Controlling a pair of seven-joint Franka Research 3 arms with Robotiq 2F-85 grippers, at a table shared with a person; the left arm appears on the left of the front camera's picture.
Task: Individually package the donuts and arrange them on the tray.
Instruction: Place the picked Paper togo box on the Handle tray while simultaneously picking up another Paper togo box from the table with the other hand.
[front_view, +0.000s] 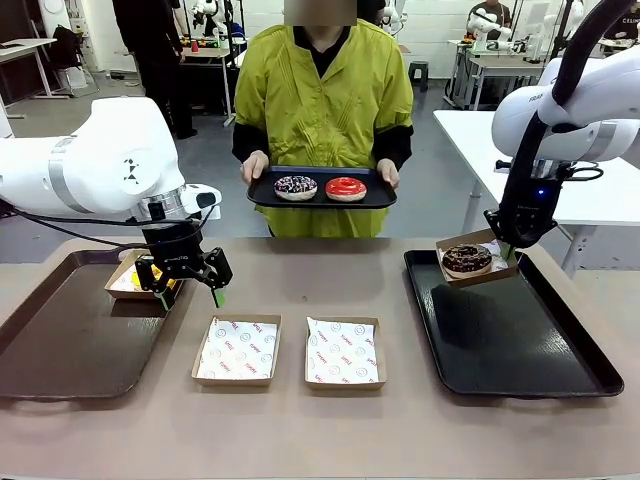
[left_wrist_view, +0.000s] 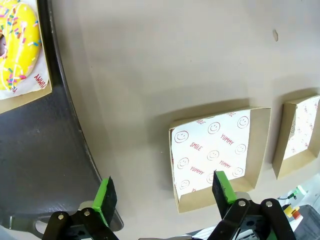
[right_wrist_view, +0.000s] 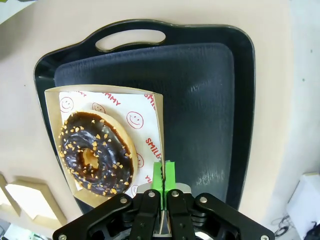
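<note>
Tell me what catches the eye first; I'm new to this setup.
The right gripper pinches the wall of a box carrying the dark chocolate donut at the far corner of the black tray. Across the table, a person holds a tray with two more donuts. The left gripper hangs open beside the yellow donut.

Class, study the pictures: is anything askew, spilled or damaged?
Only the box with the chocolate donut: pinched at its wall by the right gripper, it hangs above the black tray. Nothing spilled.
</note>
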